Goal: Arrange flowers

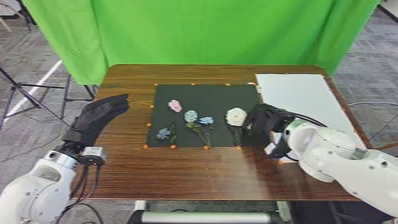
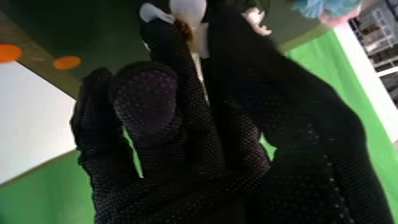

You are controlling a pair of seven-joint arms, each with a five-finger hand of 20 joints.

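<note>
My left hand (image 1: 105,112) is held above the table's left side, fingers straight. My right hand (image 1: 260,122) is over the right part of the dark mat (image 1: 218,95), just right of a white flower (image 1: 236,116). In the right wrist view, my right hand (image 2: 164,107) pinches a white flower (image 2: 187,11) between thumb and finger, its pale petals at the fingertips. Further left on the mat lie a pink flower (image 1: 175,105), a pale blue flower (image 1: 191,116), a blue flower (image 1: 206,120) and another blue one (image 1: 163,133) low at the left.
A white sheet (image 1: 293,92) lies on the table (image 1: 178,172), right of the mat. Orange dots (image 1: 173,146) mark the mat's edges. Behind the table hangs a green cloth (image 1: 213,35); a tripod (image 1: 40,92) stands at the left.
</note>
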